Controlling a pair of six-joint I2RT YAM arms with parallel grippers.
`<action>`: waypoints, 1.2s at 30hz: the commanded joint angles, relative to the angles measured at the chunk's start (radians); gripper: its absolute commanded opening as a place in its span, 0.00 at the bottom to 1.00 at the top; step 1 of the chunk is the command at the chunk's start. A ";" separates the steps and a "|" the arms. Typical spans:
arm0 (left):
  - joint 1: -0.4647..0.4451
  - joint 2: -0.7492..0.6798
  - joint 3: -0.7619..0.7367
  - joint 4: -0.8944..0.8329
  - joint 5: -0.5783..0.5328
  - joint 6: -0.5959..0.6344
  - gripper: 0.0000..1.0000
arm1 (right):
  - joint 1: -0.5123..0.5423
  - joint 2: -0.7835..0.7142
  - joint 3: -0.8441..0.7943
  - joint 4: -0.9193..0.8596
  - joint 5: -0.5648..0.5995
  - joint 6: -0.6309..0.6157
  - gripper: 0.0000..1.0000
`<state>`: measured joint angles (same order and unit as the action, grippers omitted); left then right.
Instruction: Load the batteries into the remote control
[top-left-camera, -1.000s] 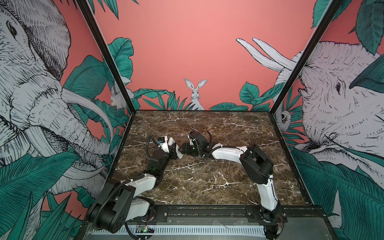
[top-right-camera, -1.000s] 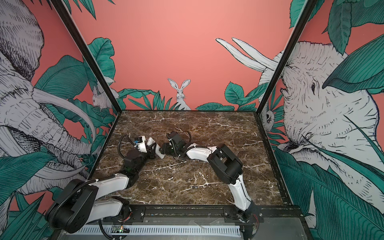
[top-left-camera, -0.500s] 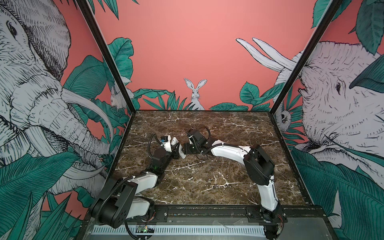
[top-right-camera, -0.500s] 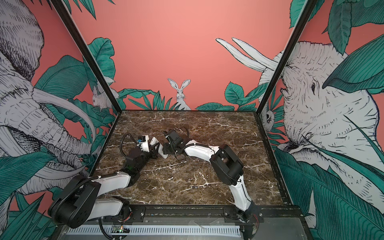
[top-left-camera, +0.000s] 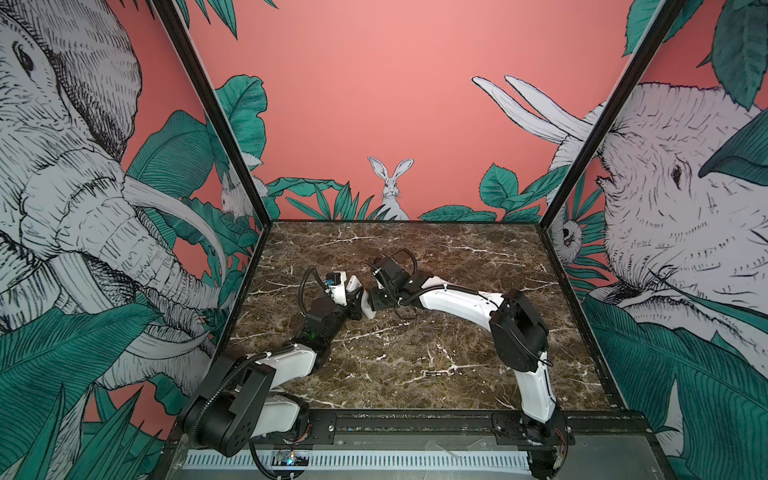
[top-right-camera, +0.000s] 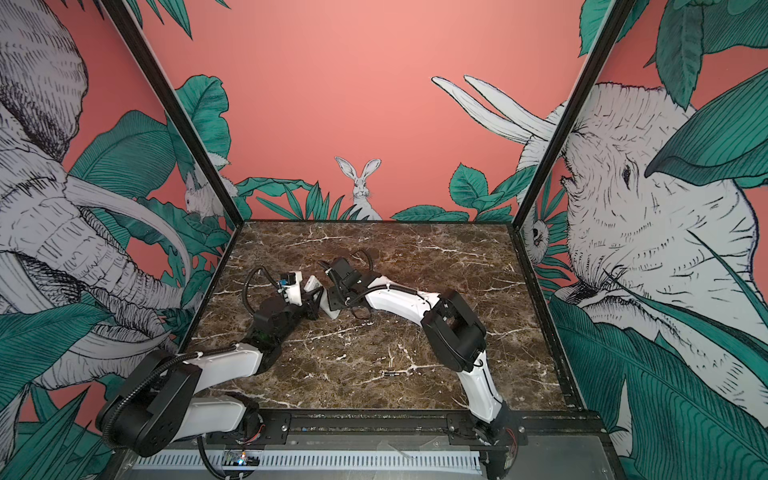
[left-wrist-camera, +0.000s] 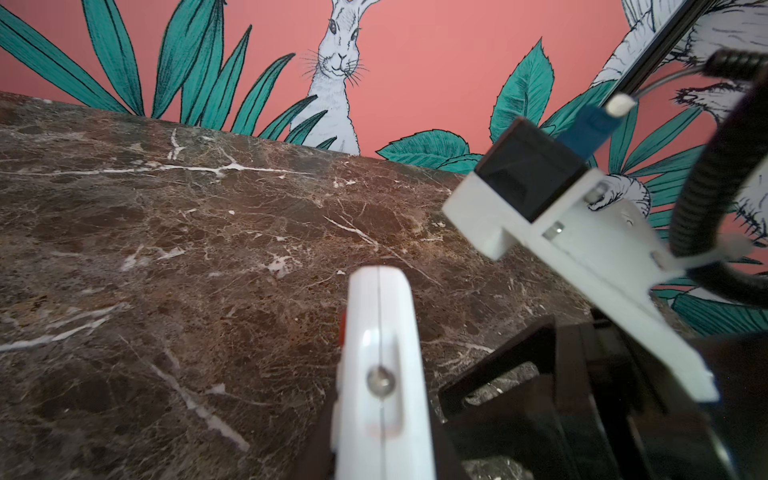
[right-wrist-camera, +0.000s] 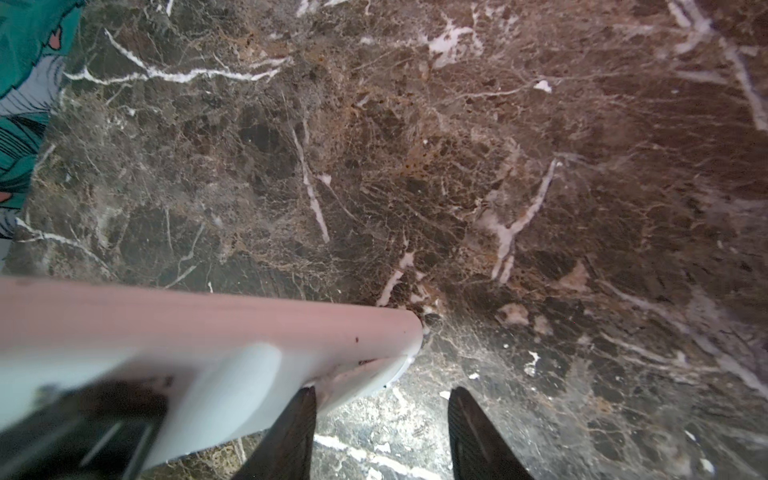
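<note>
Nearest the viewer, at about 5 o'clock from the middle of the marble table (top-left-camera: 478, 266), a battery (top-left-camera: 433, 374) is lying on its side. It is a tiny dark cylinder with pale ends, showing in both top views (top-right-camera: 390, 374) and in neither wrist view. A fainter fleck at its 11 o'clock is too small to name, so a second cell cannot be placed.

Farther back, at roughly 9 o'clock from the table's middle, the left gripper (top-left-camera: 356, 303) is clenching the remote control (top-left-camera: 367, 309), which is tilting with its upper end toward 11 o'clock. The top views are giving only its two white ends, since black fingers are hiding the middle. The left wrist view is showing it edge-on (left-wrist-camera: 381, 374): a slim white bar with a seam line, a small metal dot and a sliver of red button on one side. Its button face and back cannot be made out.

The right gripper (right-wrist-camera: 381, 432) is standing at the remote's 3 o'clock, jaws apart with only marble between them. One finger (right-wrist-camera: 291, 432) is sitting just beside the remote's rounded corner, and contact cannot be told. In that view the left gripper is only a dark blur.

Farthest off, a drawn rabbit (top-left-camera: 390, 183) is looking out of the pink back wall.
</note>
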<state>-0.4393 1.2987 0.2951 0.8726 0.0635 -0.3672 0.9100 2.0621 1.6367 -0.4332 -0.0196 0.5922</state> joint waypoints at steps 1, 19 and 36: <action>-0.007 0.007 -0.002 -0.109 0.004 0.020 0.00 | 0.006 0.002 0.007 -0.156 0.065 -0.055 0.50; -0.007 -0.002 0.005 -0.129 0.001 0.018 0.00 | 0.007 -0.072 -0.092 0.034 -0.022 -0.090 0.55; -0.007 -0.024 0.003 -0.150 0.000 0.017 0.00 | -0.037 -0.076 -0.077 0.082 -0.062 -0.105 0.58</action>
<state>-0.4419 1.2804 0.3065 0.8280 0.0631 -0.3626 0.8871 2.0033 1.5494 -0.3702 -0.0731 0.4957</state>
